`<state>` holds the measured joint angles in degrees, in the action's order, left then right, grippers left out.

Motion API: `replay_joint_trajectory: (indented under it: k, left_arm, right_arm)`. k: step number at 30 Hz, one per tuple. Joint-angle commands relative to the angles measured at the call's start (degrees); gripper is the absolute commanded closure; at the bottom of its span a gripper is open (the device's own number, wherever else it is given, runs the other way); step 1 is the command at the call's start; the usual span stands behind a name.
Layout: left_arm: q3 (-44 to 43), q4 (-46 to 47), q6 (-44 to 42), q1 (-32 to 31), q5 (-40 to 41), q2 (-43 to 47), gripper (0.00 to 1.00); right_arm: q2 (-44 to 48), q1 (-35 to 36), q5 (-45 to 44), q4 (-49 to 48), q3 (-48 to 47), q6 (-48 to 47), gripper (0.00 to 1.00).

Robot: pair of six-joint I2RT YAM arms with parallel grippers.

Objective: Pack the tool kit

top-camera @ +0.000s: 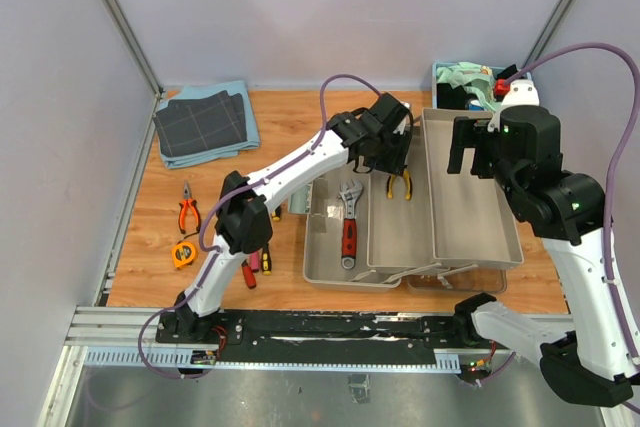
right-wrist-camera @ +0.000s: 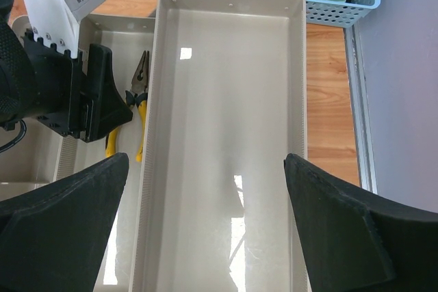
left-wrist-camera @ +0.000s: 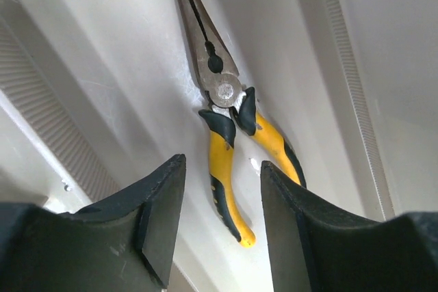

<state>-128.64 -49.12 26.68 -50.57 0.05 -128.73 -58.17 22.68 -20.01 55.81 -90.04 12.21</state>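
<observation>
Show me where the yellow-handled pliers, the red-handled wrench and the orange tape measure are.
Yellow-handled steel needle-nose pliers (left-wrist-camera: 224, 91): left wrist view, on the pivot joint.
Red-handled metal adjustable wrench (top-camera: 349, 235): top external view, on the red handle.
Round orange tape measure (top-camera: 183, 253): top external view, on its case.

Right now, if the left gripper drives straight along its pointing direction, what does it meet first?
Probably the yellow-handled pliers. They lie on the toolbox tray floor straight ahead, handles in line with the gap between the left gripper fingers. How far off is unclear.
</observation>
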Motion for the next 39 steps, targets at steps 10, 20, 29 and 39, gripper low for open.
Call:
replay_joint_trajectory:
  k: [10, 20, 29, 39]
  left_arm:
    - [10.7, 2.6, -13.3, 11.7, 12.2, 24.9, 0.34]
    - [45.5, 2.4, -27.4, 49.0, -1.1, 48.1, 0.03]
    - [64.7, 1.8, -38.2, 62.7, -0.9, 53.7, 0.01]
    - [71.9, 10.3, -42.1, 70.1, 1.6, 48.6, 0.04]
  right_arm:
    - [-3.6, -1.4, 2.8, -3.1, 0.7, -1.1, 0.02]
    - [-9.9, -1.4, 7.1, -8.7, 0.1, -1.8, 0.02]
    - [-14.0, -1.4, 10.8, -10.3, -0.8, -2.4, 0.02]
    - [-18.0, -1.4, 12.9, -6.0, -6.8, -2.2, 0.02]
